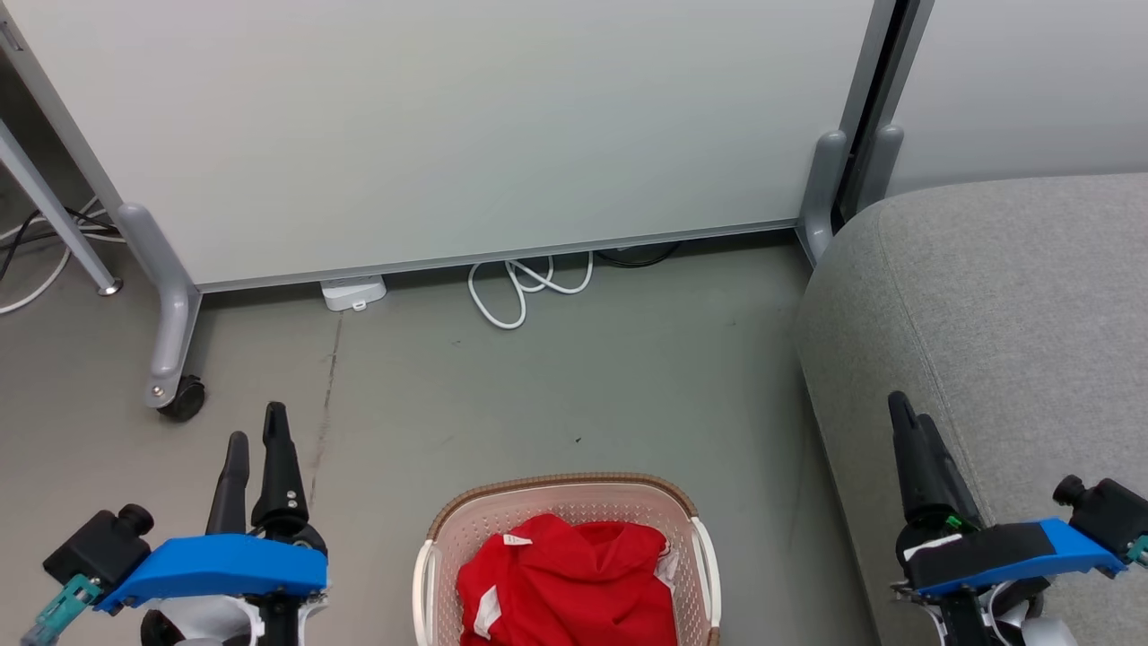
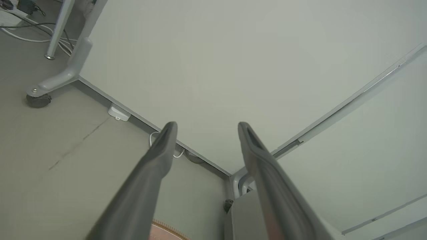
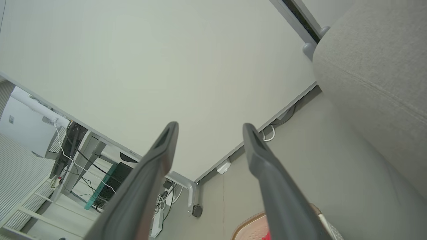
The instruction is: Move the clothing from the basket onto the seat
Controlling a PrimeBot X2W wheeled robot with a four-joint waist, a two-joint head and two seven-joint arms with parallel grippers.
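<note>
Here, from the head, the red clothing (image 1: 574, 574) lies bunched inside the basket (image 1: 565, 482), which stands on the floor between the two hands. The left hand (image 1: 256, 426) hangs left of the basket. The right hand (image 1: 908, 413) hangs right of it, over the edge of the seat (image 1: 1004, 314). Both point away from the basket, so the clothing lies back and inward of each. The left looks slightly nearer, I judge.

In the left wrist view, that hand is spread wide and empty, with the basket rim (image 2: 166, 230) below it.

In the right wrist view, that hand gapes too, empty, with the basket and a sliver of red low between its fingers (image 3: 267, 173).
</note>
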